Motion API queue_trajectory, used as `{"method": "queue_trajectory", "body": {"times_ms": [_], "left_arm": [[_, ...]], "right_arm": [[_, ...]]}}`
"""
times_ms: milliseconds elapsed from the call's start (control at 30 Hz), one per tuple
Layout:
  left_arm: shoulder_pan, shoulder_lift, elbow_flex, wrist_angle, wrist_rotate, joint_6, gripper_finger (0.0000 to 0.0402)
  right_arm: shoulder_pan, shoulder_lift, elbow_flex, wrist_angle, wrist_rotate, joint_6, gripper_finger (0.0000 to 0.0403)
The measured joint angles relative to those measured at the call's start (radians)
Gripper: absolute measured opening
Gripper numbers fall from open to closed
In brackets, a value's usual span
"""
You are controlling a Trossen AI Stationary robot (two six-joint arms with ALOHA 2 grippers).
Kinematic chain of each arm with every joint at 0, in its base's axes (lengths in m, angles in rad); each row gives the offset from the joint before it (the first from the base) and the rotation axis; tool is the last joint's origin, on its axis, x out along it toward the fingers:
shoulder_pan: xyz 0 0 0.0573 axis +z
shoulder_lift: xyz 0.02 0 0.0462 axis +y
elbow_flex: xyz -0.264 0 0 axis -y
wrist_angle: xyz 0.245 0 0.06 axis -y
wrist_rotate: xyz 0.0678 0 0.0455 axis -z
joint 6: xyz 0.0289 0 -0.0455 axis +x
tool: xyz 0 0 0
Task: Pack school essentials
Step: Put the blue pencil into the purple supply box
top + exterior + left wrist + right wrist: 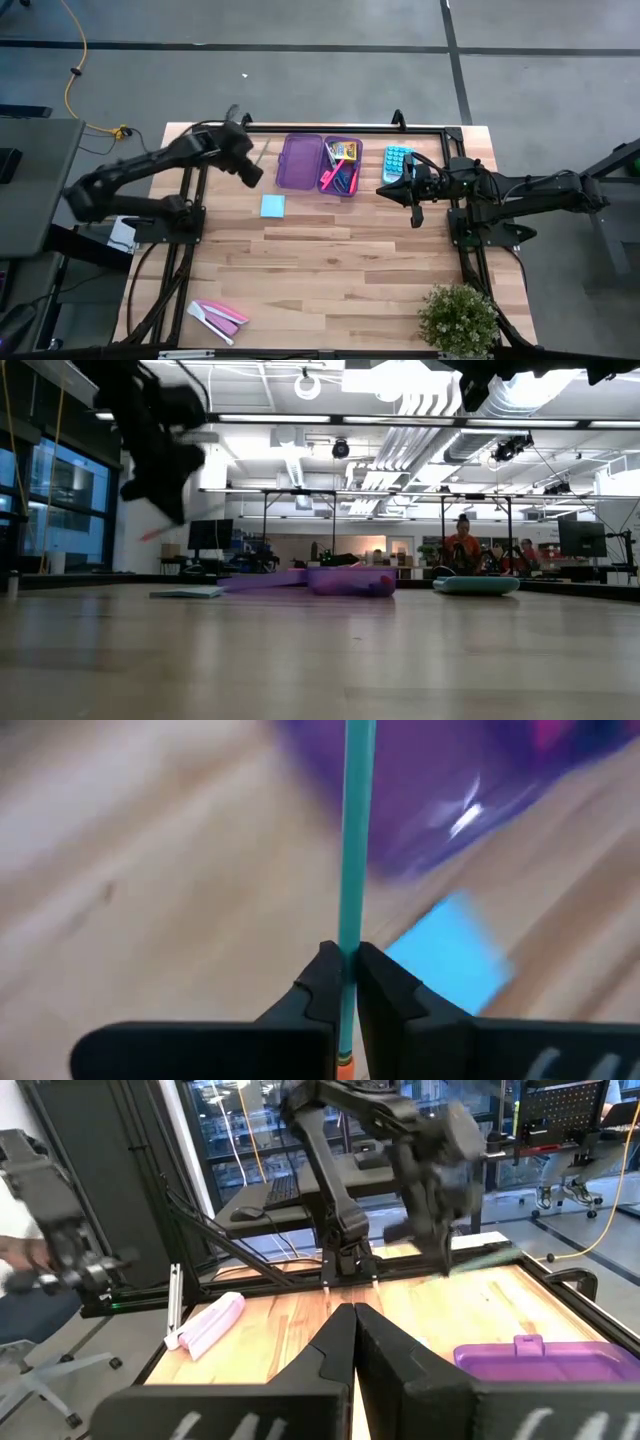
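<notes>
The left pincer [342, 965] clamps a teal pencil [352, 840], to the left of the purple case [300, 160]; right pincer [352, 1320] closed.

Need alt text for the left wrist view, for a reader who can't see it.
The left gripper is shut on a teal pencil that runs upright across the view. Beyond it, blurred, lie a light-blue notepad and a purple case on the wooden table.

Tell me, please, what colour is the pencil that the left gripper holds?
Teal green pencil, seen best in the left wrist view.
</notes>
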Motion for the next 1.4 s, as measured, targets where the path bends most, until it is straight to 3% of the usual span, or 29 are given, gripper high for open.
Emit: {"method": "queue_trajectory", "body": {"times_ms": [200, 367, 633, 800, 1067, 1400], "left_arm": [[-0.135, -0.214, 0.002, 0.335, -0.005, -0.107, 0.0006], [-0.309, -0.272, 0.002, 0.609, -0.064, -0.088, 0.0006], [-0.625, -0.167, 0.003, 0.839, -0.287, -0.009, 0.0006], [-0.75, -0.01, 0.003, 1.012, -0.303, -0.006, 0.0006], [-0.799, 0.186, 0.002, 1.269, -0.303, -0.009, 0.0006], [-0.799, 0.192, 0.002, 1.319, -0.299, 0.007, 0.0006]], "right_arm": [[0.0, 0.0, 0.0, 0.0, 0.0, 0.002, 0.0], [0.0, 0.0, 0.0, 0.0, 0.0, 0.002, 0.0], [0.0, 0.0, 0.0, 0.0, 0.0, 0.0, 0.0], [0.0, 0.0, 0.0, 0.0, 0.0, -0.008, 0.0], [0.0, 0.0, 0.0, 0.0, -0.01, 0.003, 0.0], [0.0, 0.0, 0.0, 0.001, -0.018, 0.023, 0.0]]}}
